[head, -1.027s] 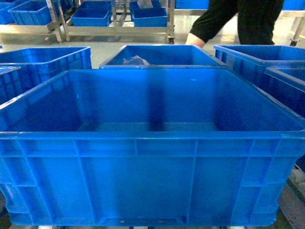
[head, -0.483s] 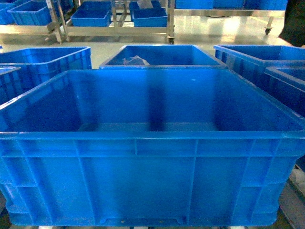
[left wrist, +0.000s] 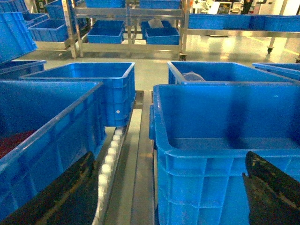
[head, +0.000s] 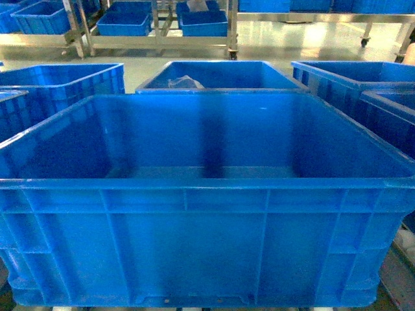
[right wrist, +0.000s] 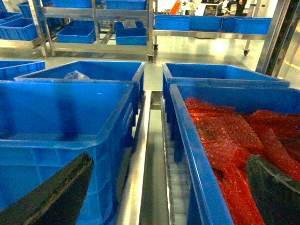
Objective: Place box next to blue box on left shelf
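- The box (head: 207, 194) fills the head view, dead centre, sitting level with its near wall facing the camera and its rim running almost edge to edge.
- Left gripper (left wrist: 164, 192) straddles the box's left corner; its dark fingers (left wrist: 61, 197) are spread wide, one outside the wall, the other in front of the near wall, below the rim, no contact visible.
- Right gripper (right wrist: 164, 192) is open wide too, one dark finger (right wrist: 51, 197) low beside the box's right wall, the other over the red-filled crate (right wrist: 234, 140).
- A narrow roller track (right wrist: 150, 154) is the only gap on that side.
- Another crate (left wrist: 42, 136) sits close on the left, just a slim rail (left wrist: 126, 164) between.
- Beyond, a crate (head: 220, 74) touches the far rim; metal shelves (head: 155, 26) stand across open floor.
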{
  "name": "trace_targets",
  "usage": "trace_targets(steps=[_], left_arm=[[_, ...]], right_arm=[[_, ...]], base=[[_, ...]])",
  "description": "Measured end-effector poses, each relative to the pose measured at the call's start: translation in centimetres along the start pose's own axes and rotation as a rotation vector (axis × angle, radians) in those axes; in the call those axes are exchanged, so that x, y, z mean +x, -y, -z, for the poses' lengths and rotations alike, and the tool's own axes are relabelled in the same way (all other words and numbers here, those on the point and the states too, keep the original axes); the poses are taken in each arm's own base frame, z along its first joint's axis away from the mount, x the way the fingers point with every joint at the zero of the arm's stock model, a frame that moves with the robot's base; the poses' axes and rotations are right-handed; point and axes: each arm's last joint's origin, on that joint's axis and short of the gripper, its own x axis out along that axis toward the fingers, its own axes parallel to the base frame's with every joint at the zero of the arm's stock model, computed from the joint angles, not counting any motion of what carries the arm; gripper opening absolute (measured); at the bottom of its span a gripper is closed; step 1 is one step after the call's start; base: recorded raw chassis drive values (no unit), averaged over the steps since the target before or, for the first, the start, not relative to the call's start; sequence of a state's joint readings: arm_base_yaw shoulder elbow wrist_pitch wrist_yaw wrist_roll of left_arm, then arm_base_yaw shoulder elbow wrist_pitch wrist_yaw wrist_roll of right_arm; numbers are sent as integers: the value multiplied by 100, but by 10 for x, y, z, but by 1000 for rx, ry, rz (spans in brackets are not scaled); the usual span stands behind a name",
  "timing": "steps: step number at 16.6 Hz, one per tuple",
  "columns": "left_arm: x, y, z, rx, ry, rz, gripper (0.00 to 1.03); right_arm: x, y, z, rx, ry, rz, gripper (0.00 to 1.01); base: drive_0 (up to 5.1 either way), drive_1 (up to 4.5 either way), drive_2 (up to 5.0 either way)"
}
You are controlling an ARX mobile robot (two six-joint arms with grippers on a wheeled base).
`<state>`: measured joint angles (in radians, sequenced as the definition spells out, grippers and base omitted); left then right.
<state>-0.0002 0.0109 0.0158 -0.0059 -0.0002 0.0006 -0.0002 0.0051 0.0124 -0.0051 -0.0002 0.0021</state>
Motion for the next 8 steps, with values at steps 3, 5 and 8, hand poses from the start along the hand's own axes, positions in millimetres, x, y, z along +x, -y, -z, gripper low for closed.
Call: trace_targets(steps=[3,5,8], left_arm=[[0,0,0,0,0,0,98],[0,0,0,0,0,0,98],[0,0,0,0,0,0,98]], right_arm=[[0,0,0,0,0,0,98],[0,0,0,0,0,0,98],[0,0,0,0,0,0,98]], base=[[0,0,0],[0,0,0],[0,0,0]])
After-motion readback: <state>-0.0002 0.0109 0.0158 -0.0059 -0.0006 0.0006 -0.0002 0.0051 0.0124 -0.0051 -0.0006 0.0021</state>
